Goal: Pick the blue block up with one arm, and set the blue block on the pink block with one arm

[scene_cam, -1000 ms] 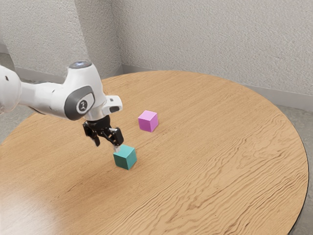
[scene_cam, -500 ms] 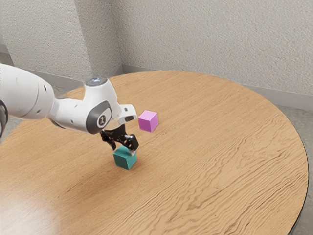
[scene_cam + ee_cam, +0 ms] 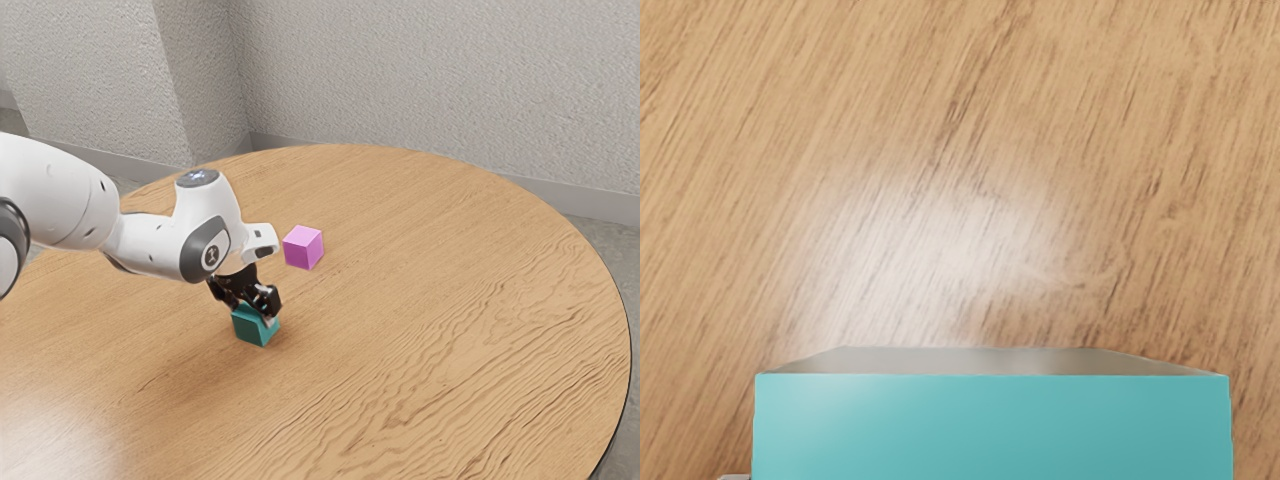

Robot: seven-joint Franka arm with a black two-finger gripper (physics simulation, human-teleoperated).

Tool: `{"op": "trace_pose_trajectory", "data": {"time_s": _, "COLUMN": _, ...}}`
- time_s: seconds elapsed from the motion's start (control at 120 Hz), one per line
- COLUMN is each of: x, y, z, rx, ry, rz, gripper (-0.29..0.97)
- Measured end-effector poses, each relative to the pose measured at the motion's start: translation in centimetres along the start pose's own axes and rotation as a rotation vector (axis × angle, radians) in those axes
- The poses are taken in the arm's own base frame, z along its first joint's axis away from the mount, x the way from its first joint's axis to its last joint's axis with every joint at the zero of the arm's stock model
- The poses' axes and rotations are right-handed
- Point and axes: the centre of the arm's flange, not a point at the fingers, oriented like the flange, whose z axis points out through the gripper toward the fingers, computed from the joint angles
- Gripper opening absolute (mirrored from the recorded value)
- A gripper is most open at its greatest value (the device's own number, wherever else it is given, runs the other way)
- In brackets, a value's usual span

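Note:
The blue block (image 3: 257, 329), teal in colour, rests on the round wooden table (image 3: 450, 300) near its middle. My gripper (image 3: 255, 306) is lowered onto it, with the black fingers straddling the block's upper part from two sides. The jaws look open and the block still sits on the wood. In the wrist view the blue block (image 3: 990, 425) lies directly under my hand. The pink block (image 3: 302, 247) stands on the table a short way beyond the blue one, toward the exterior view's right, apart from it.
The table's curved edge runs along the exterior view's right and bottom right. A textured wall and a corner pillar (image 3: 190, 70) rise behind the table. Bare wood (image 3: 960, 180) stretches beyond the block.
My arm has swung toward the exterior view's right and come down. The gripper went from hovering beside and above the blue block to straddling its top. Neither block has moved.

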Motion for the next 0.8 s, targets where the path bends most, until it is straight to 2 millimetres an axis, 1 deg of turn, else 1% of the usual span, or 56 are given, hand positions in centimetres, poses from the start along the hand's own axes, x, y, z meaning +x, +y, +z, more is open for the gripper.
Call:
{"op": "trace_pose_trajectory", "data": {"time_s": 0.175, "x": 0.0, "y": 0.0, "z": 0.1, "rx": 0.000, "ry": 0.001, "rz": 0.002, "gripper": 0.38}}
{"op": "trace_pose_trajectory", "data": {"time_s": 0.233, "x": 0.7, "y": 0.1, "z": -0.9, "rx": 0.000, "ry": 0.020, "rz": 0.005, "gripper": 0.35}}
{"op": "trace_pose_trajectory", "data": {"time_s": 0.317, "x": 3.3, "y": -0.3, "z": -4.3, "rx": 0.000, "ry": 0.068, "rz": 0.000, "gripper": 0.35}}
{"op": "trace_pose_trajectory", "data": {"time_s": 0.4, "x": 6.7, "y": -1.1, "z": -8.2, "rx": 0.005, "ry": 0.110, "rz": -0.008, "gripper": 0.35}}
{"op": "trace_pose_trajectory", "data": {"time_s": 0.442, "x": 8.2, "y": -1.6, "z": -9.4, "rx": 0.009, "ry": 0.118, "rz": -0.013, "gripper": 0.36}}
{"op": "trace_pose_trajectory", "data": {"time_s": 0.5, "x": 10.5, "y": -1.7, "z": -10.5, "rx": 0.013, "ry": 0.126, "rz": -0.009, "gripper": 0.37}}
{"op": "trace_pose_trajectory", "data": {"time_s": 0.575, "x": 12.9, "y": -1.5, "z": -10.8, "rx": 0.016, "ry": 0.127, "rz": -0.001, "gripper": 0.38}}
{"op": "trace_pose_trajectory", "data": {"time_s": 0.658, "x": 15.3, "y": -2.5, "z": -10.1, "rx": 0.009, "ry": 0.132, "rz": 0.004, "gripper": 0.38}}
{"op": "trace_pose_trajectory", "data": {"time_s": 0.7, "x": 16.3, "y": -2.8, "z": -9.6, "rx": 0.004, "ry": 0.133, "rz": 0.009, "gripper": 0.38}}
{"op": "trace_pose_trajectory", "data": {"time_s": 0.8, "x": 17.9, "y": -2.1, "z": -8.6, "rx": -0.003, "ry": 0.139, "rz": 0.032, "gripper": 0.38}}
